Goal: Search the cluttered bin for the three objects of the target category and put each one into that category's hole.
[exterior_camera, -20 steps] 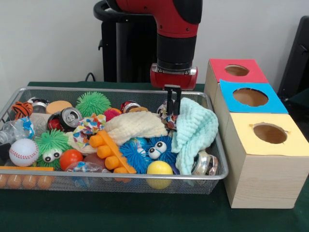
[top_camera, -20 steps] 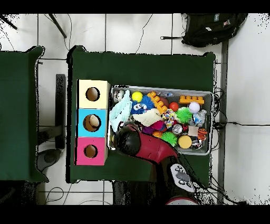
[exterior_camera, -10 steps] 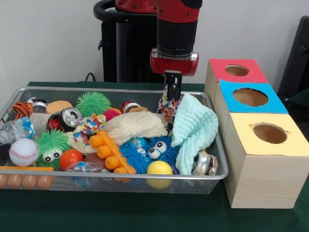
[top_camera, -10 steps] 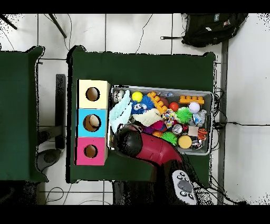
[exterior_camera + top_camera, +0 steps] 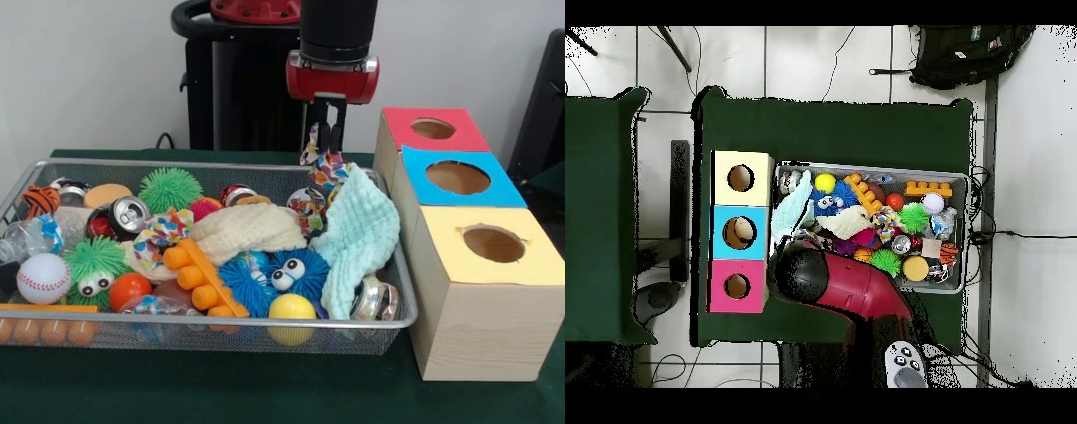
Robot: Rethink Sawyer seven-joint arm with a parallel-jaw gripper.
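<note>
**Patterned cloth lifted out of the bin**

Multicoloured fabric now hangs from my gripper (image 5: pixel 329 132), whose fingers are pinched shut on the top of a patterned cloth (image 5: pixel 323 181). A second ago the gripper sat low among the clutter; since then it has risen, drawing the cloth up so that only its lower end still trails near the mint-green washcloth (image 5: pixel 357 234) draped at the right end of the wire bin (image 5: pixel 212 325). I judge this is one target being extracted, with the carry to a hole still to come.

Just right of the bin stand three wooden boxes: the red-topped box (image 5: pixel 433 130) farthest back, the blue-topped box (image 5: pixel 457 178) in the middle, the yellow-topped box (image 5: pixel 493 245) nearest. Air above them looks free. Hanging fabric could snag the bin's rim or drag the washcloth, so more height seems wise first. Overhead, the arm (image 5: pixel 830 285) covers the gripper.
</note>
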